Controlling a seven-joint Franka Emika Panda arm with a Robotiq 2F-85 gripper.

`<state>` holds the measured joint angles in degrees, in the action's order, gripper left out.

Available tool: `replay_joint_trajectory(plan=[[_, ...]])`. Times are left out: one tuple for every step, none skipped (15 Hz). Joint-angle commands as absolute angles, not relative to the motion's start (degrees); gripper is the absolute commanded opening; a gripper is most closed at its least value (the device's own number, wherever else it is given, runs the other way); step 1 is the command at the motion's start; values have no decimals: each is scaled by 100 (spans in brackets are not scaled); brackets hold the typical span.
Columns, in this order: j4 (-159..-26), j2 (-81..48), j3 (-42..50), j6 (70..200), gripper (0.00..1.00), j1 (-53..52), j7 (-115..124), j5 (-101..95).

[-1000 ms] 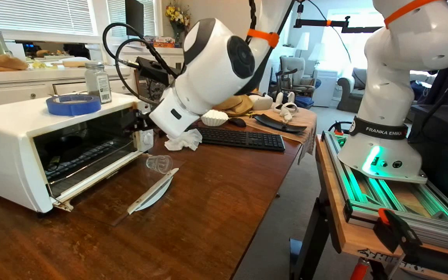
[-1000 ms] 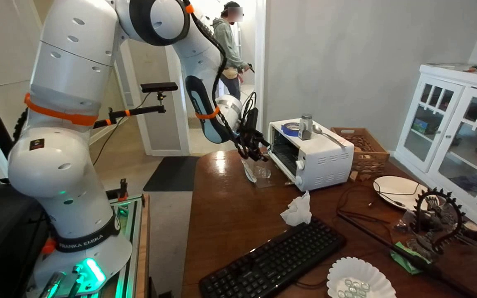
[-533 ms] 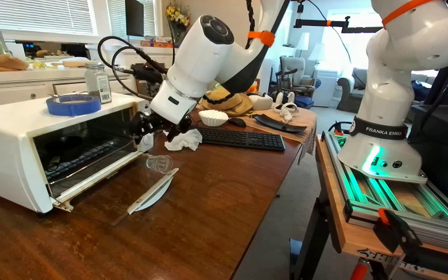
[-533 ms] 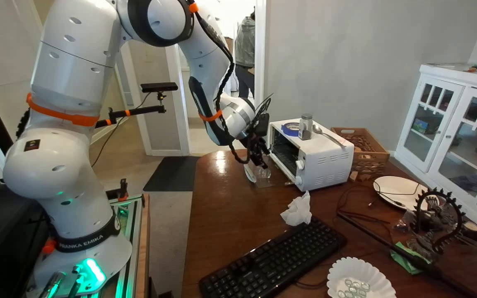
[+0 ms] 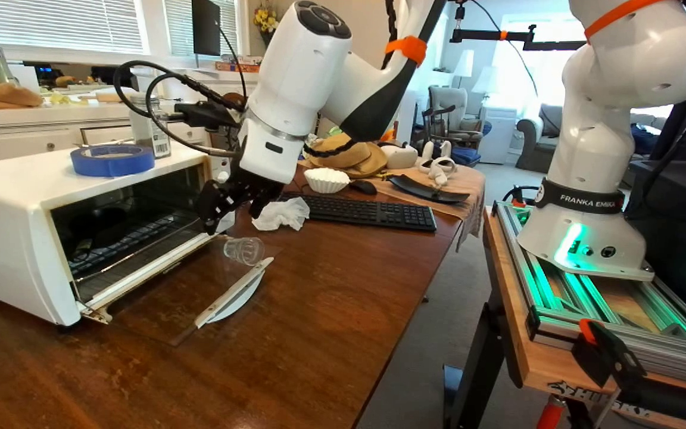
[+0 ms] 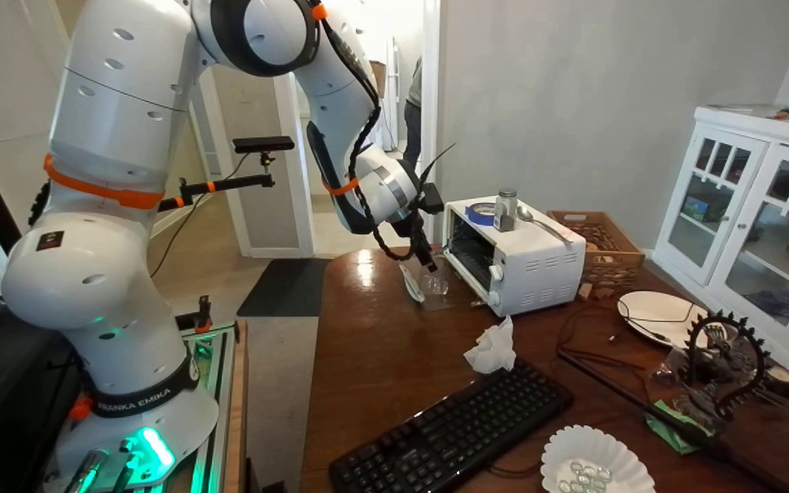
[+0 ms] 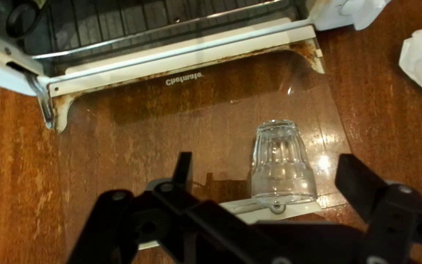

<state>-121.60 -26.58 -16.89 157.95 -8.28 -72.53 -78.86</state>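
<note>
Tumbler (image 7: 283,165), clear and fluted, lies on its side on the lowered glass door (image 7: 141,146) of a white toaster oven (image 6: 538,281). Its narrow end faces the oven; its wide end faces the door's handle bar (image 5: 234,292), and whether rim and bar touch I cannot tell from where I stand. Gripper (image 7: 265,167): two fingers (image 7: 354,183) spread wide apart, pinching nothing, hanging above the tumbler without contact. In the wrist view one finger shows on either side of it. Handling assessment: it looks to be glass, so I judge it rigid, fairly light, slick and breakable, and apt to roll on so smooth a pane. Best hold, in my judgement, is across the middle of the body, where the flutes may give some purchase, with modest pressure; the taper could let a grip slide toward the narrow end, and the rim is likely the weakest part. Nearby items noted: crumpled tissue (image 5: 283,213) on the table (image 5: 319,310) near the oven; blue tape roll (image 5: 111,168) and lidded jar (image 6: 505,209) on the oven's top.
</note>
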Motion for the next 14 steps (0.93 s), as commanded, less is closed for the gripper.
replay_joint_trajectory(plan=[[-12237,-2657,-1912,15999,100,-555,-8761,-7352],[-12241,-2667,-1964,15927,100,-517,-9058,-7197],[-12242,-2673,-2012,15862,100,-481,-9329,-7042],[-12262,-2685,-2066,15782,100,-437,-9543,-6810],[-12310,-2679,-2112,15663,100,-402,-9728,-6579],[-12348,-2669,-2144,15573,100,-381,-9868,-6403],[-12411,-2632,-2178,15478,100,-364,-9961,-6237],[-12456,-2579,-1950,15464,100,-594,-10042,-5996],[-12486,-2573,-1931,15419,100,-608,-10072,-5852],[-12450,-2592,-1833,15331,100,-713,-9894,-5823],[-12419,-2583,-1768,15246,100,-788,-9751,-5770],[-12381,-2609,-1741,15195,100,-816,-9737,-5682],[-12374,-2625,-1698,15167,100,-859,-9666,-5628],[-12360,-2636,-1656,15135,100,-902,-9610,-5588]])
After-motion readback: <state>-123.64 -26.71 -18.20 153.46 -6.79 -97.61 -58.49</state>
